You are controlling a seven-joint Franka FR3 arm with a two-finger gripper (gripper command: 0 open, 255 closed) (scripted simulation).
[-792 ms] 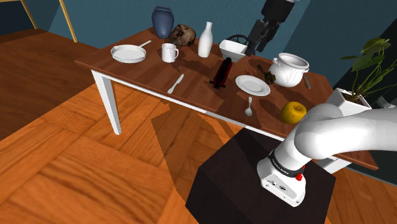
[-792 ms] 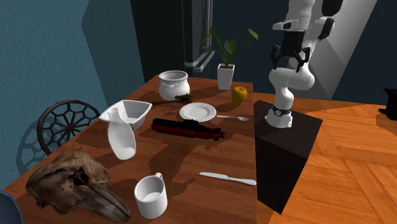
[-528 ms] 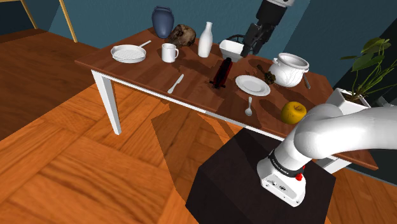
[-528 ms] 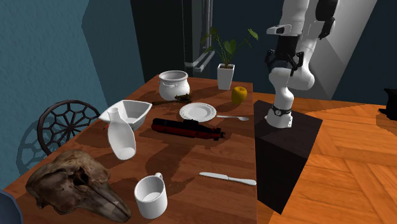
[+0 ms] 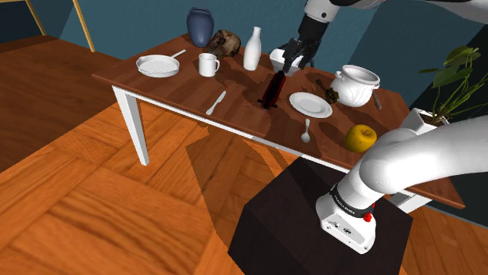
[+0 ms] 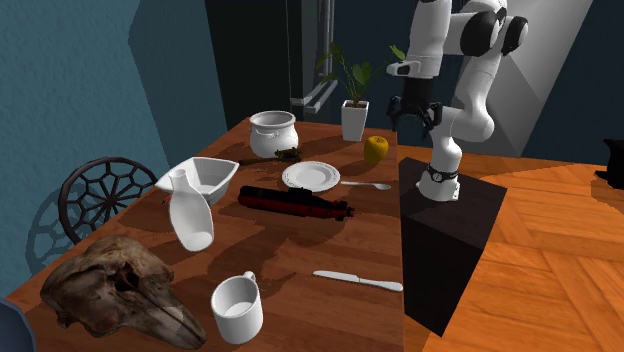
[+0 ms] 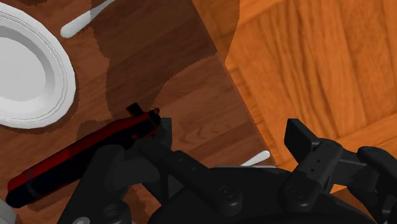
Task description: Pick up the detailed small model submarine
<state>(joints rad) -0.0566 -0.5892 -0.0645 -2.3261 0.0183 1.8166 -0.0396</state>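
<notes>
The hand (image 5: 294,61) has come down and toward the shoulder view's left, and now hangs above the surface (image 5: 180,90). On that surface the dark red-and-black submarine (image 5: 273,88) lies flat beside a white plate (image 5: 310,104). The wrist view alone shows the two fingers spread apart and holding nothing, with the submarine's end by one of them, while the second exterior view adds a wheel-backed chair (image 6: 112,160). The surface is brown wood on white legs, over a parquet floor (image 5: 78,180) and among teal walls (image 6: 80,90).

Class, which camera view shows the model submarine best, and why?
The second exterior view: the submarine lies full length, side-on and uncovered. The shoulder view shows it foreshortened, seen from one end. In the wrist view the pincer hides part of it.
</notes>
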